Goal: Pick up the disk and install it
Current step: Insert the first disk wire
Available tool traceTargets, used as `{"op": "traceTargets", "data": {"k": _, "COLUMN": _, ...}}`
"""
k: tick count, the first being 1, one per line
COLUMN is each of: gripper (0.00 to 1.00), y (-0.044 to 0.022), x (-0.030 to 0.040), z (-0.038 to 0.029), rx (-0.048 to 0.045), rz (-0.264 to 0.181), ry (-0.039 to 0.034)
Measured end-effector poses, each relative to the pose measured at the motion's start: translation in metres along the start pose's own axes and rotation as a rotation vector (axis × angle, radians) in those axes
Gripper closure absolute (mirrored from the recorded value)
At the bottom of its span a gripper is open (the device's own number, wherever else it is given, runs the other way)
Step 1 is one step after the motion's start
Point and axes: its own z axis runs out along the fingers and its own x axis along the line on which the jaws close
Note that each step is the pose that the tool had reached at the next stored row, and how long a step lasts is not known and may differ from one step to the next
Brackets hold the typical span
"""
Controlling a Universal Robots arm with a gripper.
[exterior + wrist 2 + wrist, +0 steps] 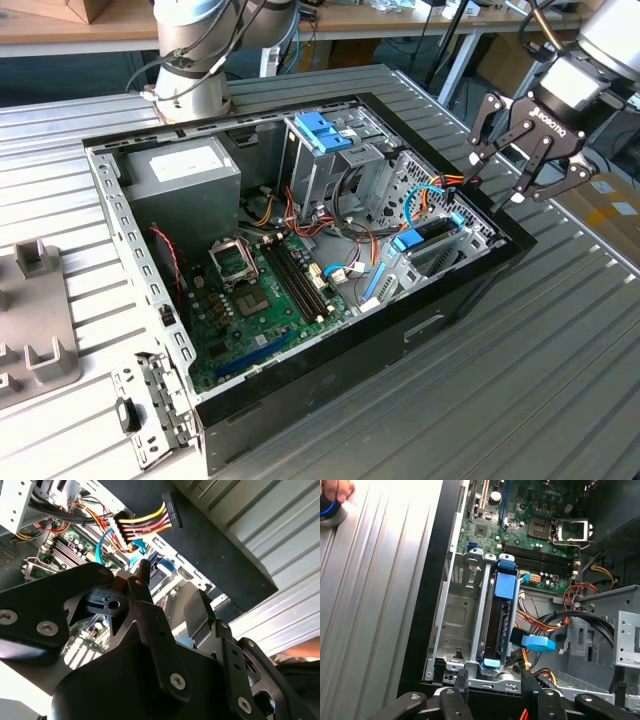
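black claw (495, 190) is released: both fingers (462, 692) about half open, nothing between them, no contact with any part. it hangs in the air above the rim of the open computer case (400, 340), which lies on the ribbed metal bench (560, 380).

the disk (432, 232) is below the claw and a little inward of it, apart from the fingertips. it stands on edge in a grey metal bay (455, 625) against the case wall nearest the claw. in the first wrist view the disk (499, 620) lies straight ahead of the claw (495, 687), its long side running away from the fingertips, with its blue carrier (505, 585) showing at both ends.

a blue cable plug (537, 643) sits just beside the disk, on the side away from that case wall. in the second wrist view, beyond the claw (170, 587), a bundle of yellow, red and black wires ends in a black connector (169, 512) seen against the black case wall.

farther from the claw, past the disk: motherboard (260, 290) on the case floor, a metal cage with a blue bracket (322, 130) on top, and a grey power-supply box (180, 170) at the far corner. well apart from the claw, a grey fixture (35, 320) rests on the bench outside the case. a person's hand (335, 490) shows over the bench in the first wrist view, on the outer side of the case wall.
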Motion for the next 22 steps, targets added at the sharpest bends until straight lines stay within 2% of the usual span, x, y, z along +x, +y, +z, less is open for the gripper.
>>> {"op": "traceTargets", "data": {"k": 2, "gripper": 0.46, "y": -0.0052, "x": -0.0015, "z": -0.0002, "rx": -0.0006, "rz": -0.007, "ry": 0.0011}}
{"op": "traceTargets", "data": {"k": 5, "gripper": 0.46, "y": -0.0097, "x": -0.0033, "z": -0.0005, "rx": -0.0013, "rz": -0.014, "ry": 0.0024}}
{"op": "traceTargets", "data": {"k": 12, "gripper": 0.46, "y": -0.0179, "x": -0.0091, "z": 0.0007, "rx": -0.0038, "rz": -0.038, "ry": 0.0063}}
{"op": "traceTargets", "data": {"k": 22, "gripper": 0.46, "y": -0.0209, "x": -0.0121, "z": 0.0045, "rx": -0.0139, "rz": -0.139, "ry": 0.0224}}
